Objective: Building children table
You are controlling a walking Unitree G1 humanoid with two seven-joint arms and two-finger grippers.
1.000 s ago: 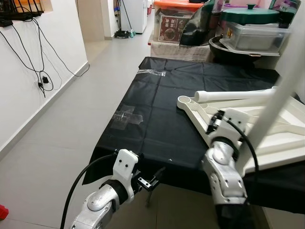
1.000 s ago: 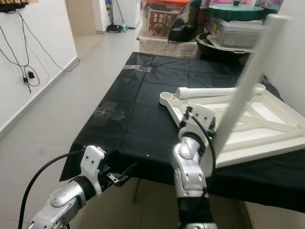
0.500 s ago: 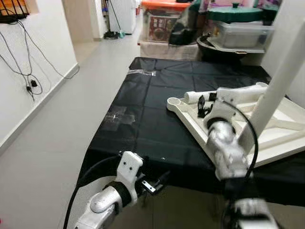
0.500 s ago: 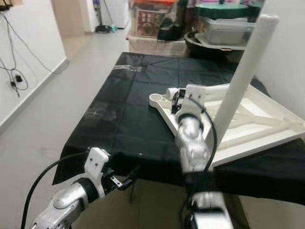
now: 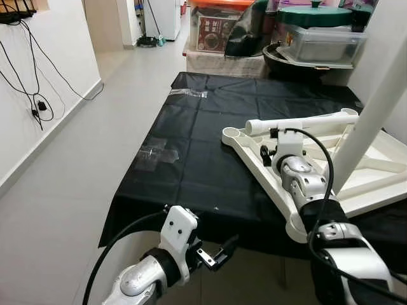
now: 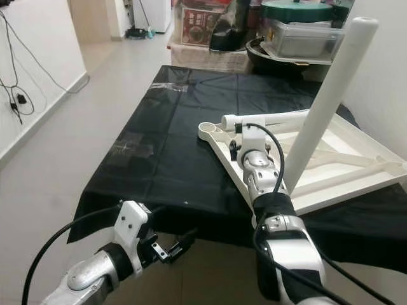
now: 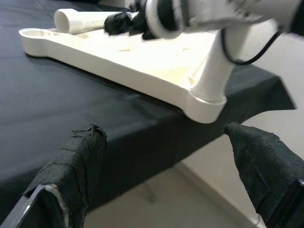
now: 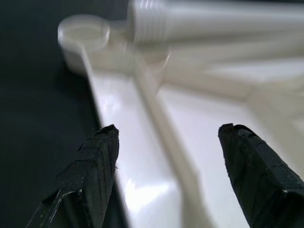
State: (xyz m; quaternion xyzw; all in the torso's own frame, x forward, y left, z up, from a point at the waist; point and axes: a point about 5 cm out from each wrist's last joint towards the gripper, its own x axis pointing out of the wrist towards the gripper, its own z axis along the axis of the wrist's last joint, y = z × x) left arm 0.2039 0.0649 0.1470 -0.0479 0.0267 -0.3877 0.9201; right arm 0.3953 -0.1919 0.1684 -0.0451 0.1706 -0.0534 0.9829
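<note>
A white children's table top [image 5: 388,155] lies upside down on a black-covered table [image 5: 191,159]. One white leg [image 5: 372,108] stands upright in its near corner. A loose leg [image 5: 305,122] lies across the top, its threaded end [image 8: 147,19] beside the empty corner socket [image 5: 230,133]. My right gripper [image 5: 267,154] hovers open just above the top's rim, a little short of that socket [image 8: 84,34], holding nothing. Just in front of the table's front edge my left gripper [image 5: 222,250] is open and empty, its fingers [image 7: 78,161] pointing at the table top's near corner.
Storage boxes [image 5: 219,32], a black basin [image 5: 299,60] and a green-lidded container [image 5: 324,28] crowd the table's far end. A white wall [image 5: 391,38] stands on the right. Open grey floor [image 5: 76,165] runs along the left, with cables [image 5: 38,108] on the wall. Clear tape [image 5: 158,154] is stuck to the cloth.
My right arm has moved a little and come lower over the table top's corner near the socket. The left gripper stays low at the front edge. The camera shifted.
</note>
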